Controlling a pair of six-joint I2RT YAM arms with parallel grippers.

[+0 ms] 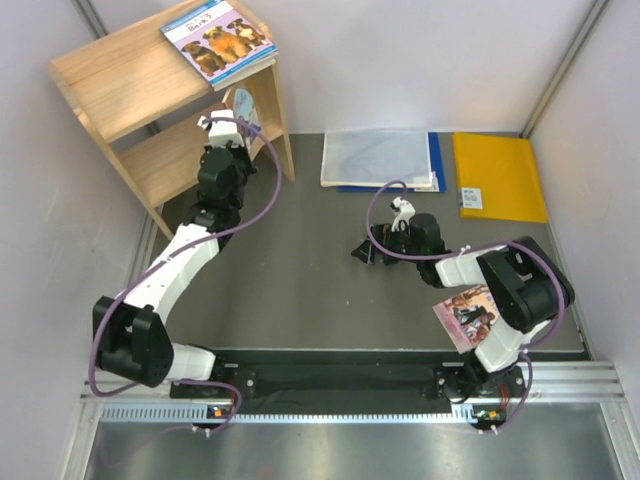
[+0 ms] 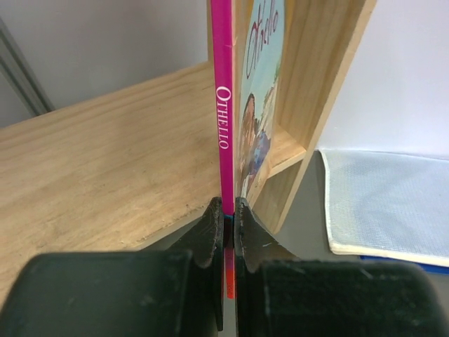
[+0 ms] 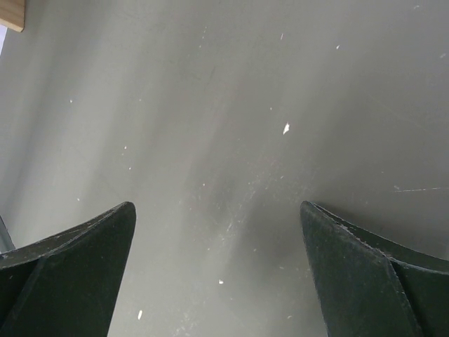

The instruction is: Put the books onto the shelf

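Note:
The light wooden shelf (image 1: 120, 75) stands at the far left. A light blue book with three dogs (image 1: 220, 38) lies flat on its top board. My left gripper (image 1: 230, 128) is shut on the bottom edge of a pink-spined book titled "Othello" (image 2: 224, 105). This book is held upright, partway in over the lower board (image 2: 105, 161), near the right side panel (image 2: 316, 91). My right gripper (image 1: 366, 250) hangs open over bare table at the middle right, with nothing between its fingers (image 3: 91, 246). A pinkish book with figures on its cover (image 1: 466, 315) lies near the front right, partly under the right arm.
A grey-white folder with a blue edge (image 1: 380, 158) and a yellow envelope (image 1: 498, 175) lie flat at the back of the grey table. White walls close in on the left, back and right. The folder's corner (image 2: 386, 203) shows beside the shelf.

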